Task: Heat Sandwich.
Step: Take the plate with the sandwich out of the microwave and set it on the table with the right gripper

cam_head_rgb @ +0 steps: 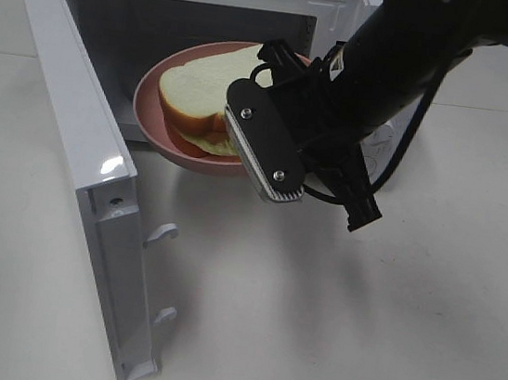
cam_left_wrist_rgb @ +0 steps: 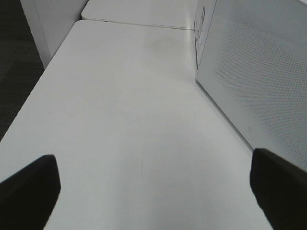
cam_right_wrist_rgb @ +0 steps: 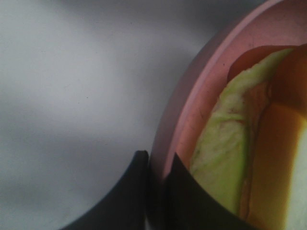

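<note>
White-bread sandwich (cam_head_rgb: pixel 196 93); tan crust; seemingly green leaf

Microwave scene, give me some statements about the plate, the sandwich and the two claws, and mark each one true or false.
1. The microwave door stands open. True.
2. The sandwich lies on a blue plate. False: the plate is pink.
3. The right claw is shut on the plate's rim. True.
4. The left claw holds the sandwich. False: it is open and empty over the table.
5. The plate sits fully inside the microwave. False: its near edge sticks out of the opening.
</note>
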Robot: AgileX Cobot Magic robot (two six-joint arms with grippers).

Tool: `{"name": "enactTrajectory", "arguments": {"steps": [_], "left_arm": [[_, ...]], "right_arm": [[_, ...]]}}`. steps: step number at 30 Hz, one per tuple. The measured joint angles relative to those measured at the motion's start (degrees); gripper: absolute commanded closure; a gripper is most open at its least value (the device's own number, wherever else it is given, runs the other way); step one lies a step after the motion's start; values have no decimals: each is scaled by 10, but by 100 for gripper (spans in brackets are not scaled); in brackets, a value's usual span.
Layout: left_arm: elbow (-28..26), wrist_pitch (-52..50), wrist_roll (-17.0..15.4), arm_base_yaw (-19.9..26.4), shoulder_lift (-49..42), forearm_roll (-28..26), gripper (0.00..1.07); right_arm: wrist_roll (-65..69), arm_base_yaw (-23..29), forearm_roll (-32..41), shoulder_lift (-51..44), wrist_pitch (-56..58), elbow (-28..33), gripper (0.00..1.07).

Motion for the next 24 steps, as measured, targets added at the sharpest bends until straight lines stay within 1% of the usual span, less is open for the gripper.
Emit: {"name": "enactTrajectory", "arguments": {"steps": [6,14,24], "left_arm": [[0,0,0,0,0,0,3],[0,0,0,0,0,0,3],[0,0,0,0,0,0,3]], "right_arm": [[2,0,0,-30,-3,32,107],[9,1,0,-97,-2,101,107],[30,1,-1,-171,-1,157,107]]}}
